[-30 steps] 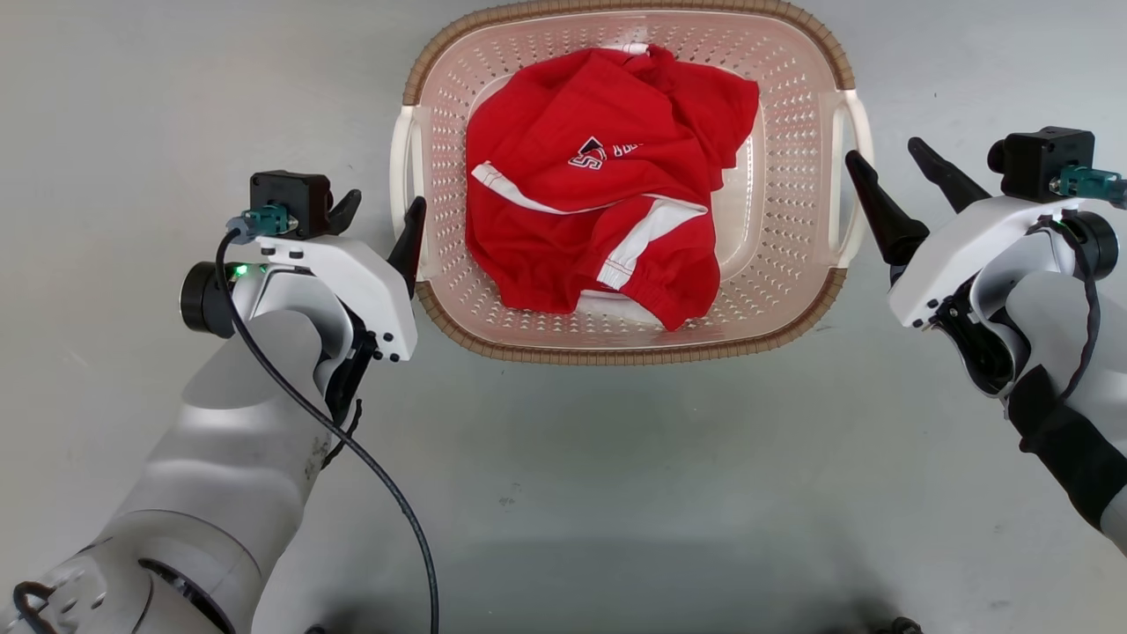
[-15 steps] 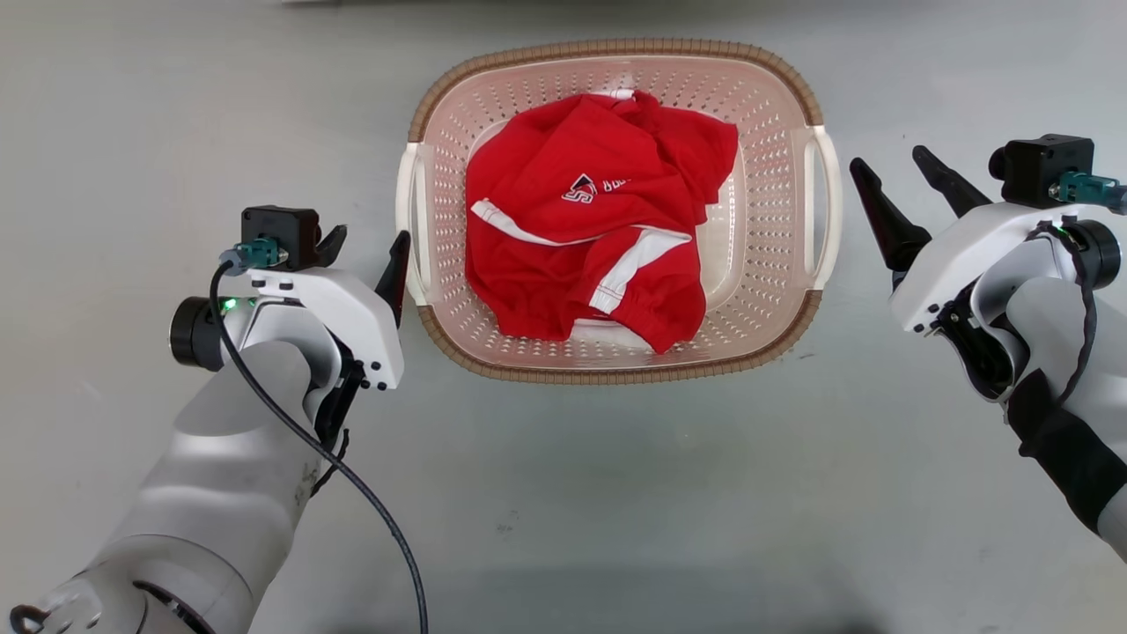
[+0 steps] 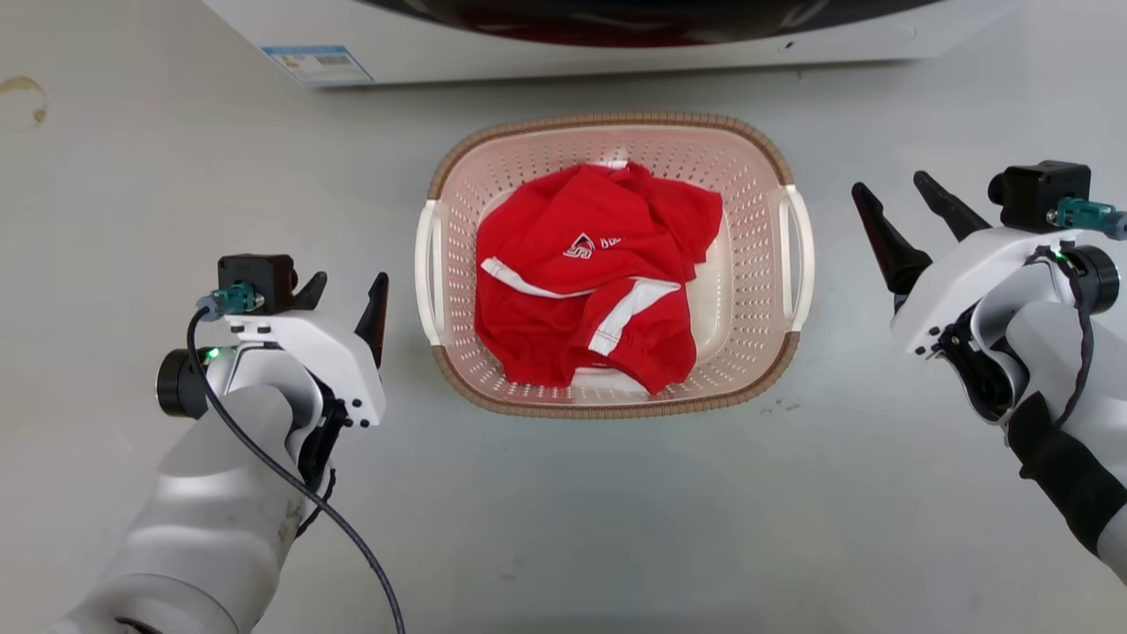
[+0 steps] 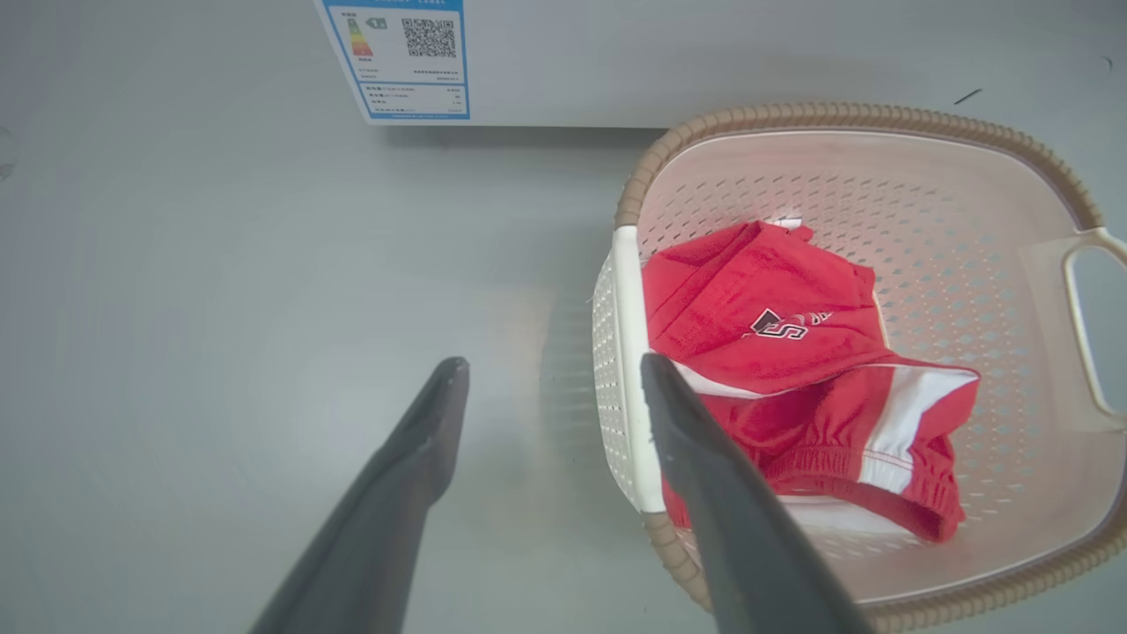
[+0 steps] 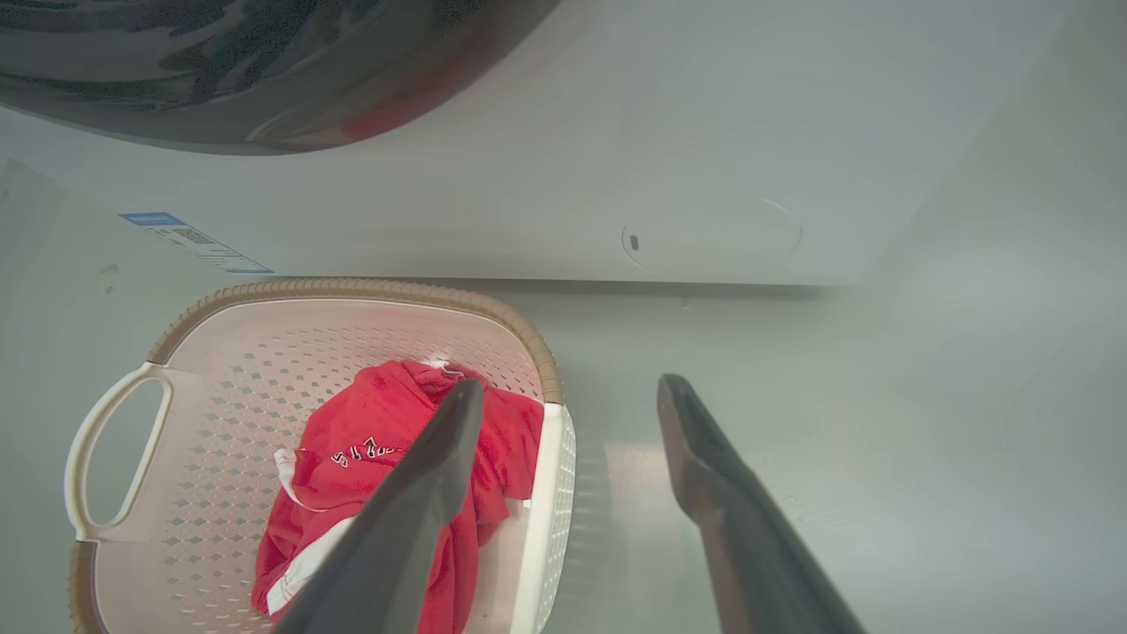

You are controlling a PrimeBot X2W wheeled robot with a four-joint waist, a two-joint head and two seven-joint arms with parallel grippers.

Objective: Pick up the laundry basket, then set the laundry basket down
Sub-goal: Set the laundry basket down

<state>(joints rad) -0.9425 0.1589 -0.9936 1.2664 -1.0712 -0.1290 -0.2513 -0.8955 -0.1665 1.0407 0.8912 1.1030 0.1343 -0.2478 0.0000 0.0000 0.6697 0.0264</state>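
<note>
The grey floor (image 3: pixel 563 511) is spreading across the head view, and a white washing machine (image 3: pixel 616 44) is standing at twelve o'clock. The laundry basket (image 3: pixel 616 119) is sitting on the floor at the centre, just below the machine. A crumpled red garment (image 3: pixel 581 291) with white stripes is lying inside it. The left gripper (image 3: pixel 349 286) is hovering at nine o'clock of the basket, jaws spread wide and empty, its inner finger near the white left handle (image 3: pixel 429 273). The right gripper (image 3: pixel 889 185) is hovering at three o'clock, likewise gaping and empty, apart from the right handle (image 3: pixel 805 255).
</note>
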